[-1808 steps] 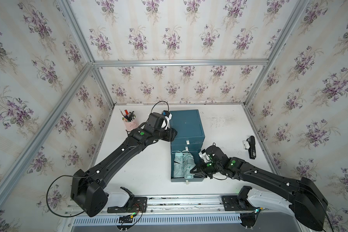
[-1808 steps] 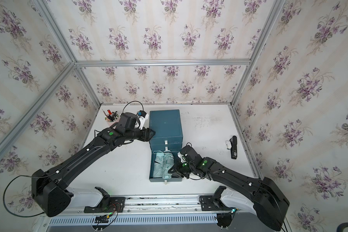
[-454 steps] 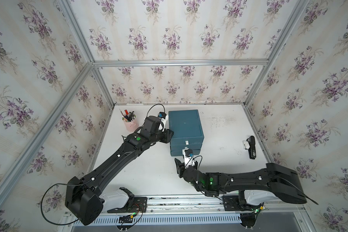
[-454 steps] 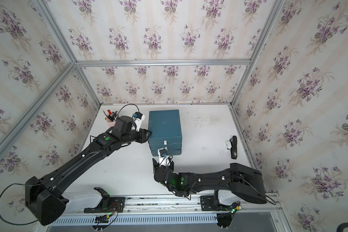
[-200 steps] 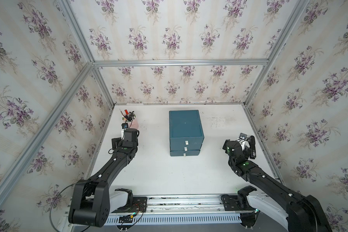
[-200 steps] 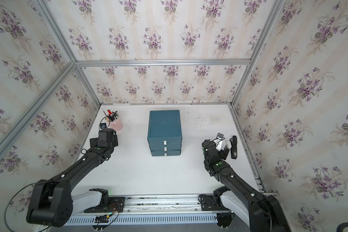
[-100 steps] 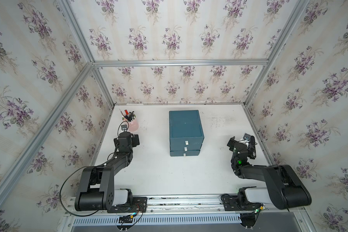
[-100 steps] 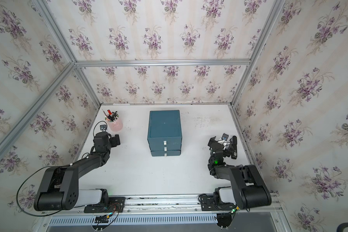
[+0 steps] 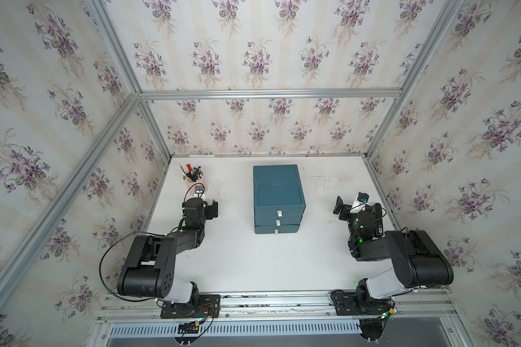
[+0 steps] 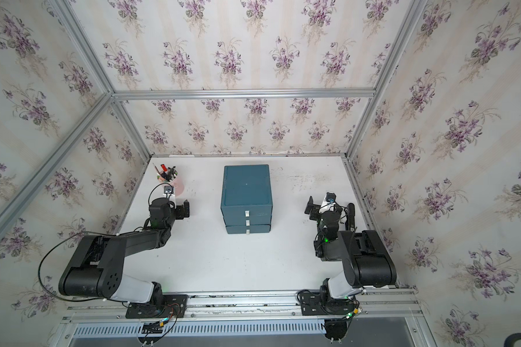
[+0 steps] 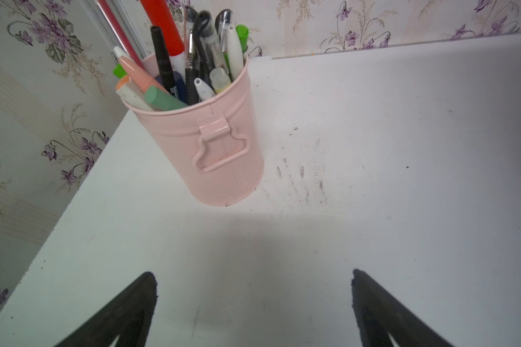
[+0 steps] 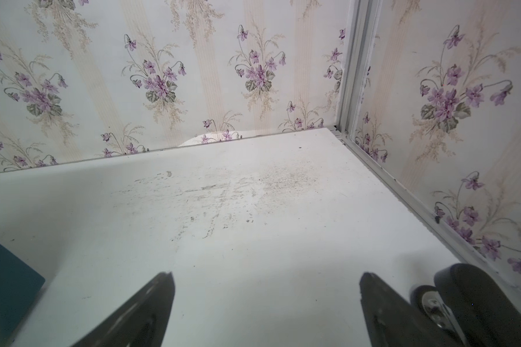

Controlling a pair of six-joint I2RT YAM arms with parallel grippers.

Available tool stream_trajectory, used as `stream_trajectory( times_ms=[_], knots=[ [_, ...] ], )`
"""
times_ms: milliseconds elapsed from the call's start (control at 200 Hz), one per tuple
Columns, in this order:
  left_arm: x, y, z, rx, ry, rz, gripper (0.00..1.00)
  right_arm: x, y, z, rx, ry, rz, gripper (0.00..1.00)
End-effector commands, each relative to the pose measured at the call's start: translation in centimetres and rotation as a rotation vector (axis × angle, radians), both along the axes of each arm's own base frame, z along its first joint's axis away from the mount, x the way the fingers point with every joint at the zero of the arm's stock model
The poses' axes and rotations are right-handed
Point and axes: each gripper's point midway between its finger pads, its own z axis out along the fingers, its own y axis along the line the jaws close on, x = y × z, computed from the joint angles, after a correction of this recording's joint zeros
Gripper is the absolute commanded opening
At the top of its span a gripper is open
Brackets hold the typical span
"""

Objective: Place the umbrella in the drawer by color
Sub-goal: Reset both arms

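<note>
While the left gripper (image 11: pixel 253 275) and right gripper (image 12: pixel 265 275) sit spread and empty, the black umbrella (image 10: pixel 351 214) lies lengthwise along the wall, just beside the right.

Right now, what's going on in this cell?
Nothing is being handled. The left arm and right arm sit folded near their bases, jaws wide open and empty. The drawer cabinet stands mid-table with all three drawers shut. A pink pen cup stands just ahead of the left arm. A black object, possibly a folded umbrella, lies at the table edge beside the right arm, outside its jaws.
</note>
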Motion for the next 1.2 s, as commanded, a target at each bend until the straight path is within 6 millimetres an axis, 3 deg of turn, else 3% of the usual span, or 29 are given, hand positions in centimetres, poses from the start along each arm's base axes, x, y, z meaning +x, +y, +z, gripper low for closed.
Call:
stream_trajectory(
  times_ms=[0,1194],
  knots=[
    [0.36,0.12,0.53,0.010,-0.021,0.001,1.00,0.17,0.35,0.88,-0.012,-0.035,0.020,1.00],
    [0.42,0.12,0.59,0.010,-0.021,0.002,1.00,0.21,0.36,0.76,-0.013,-0.028,0.021,1.00]
  ],
)
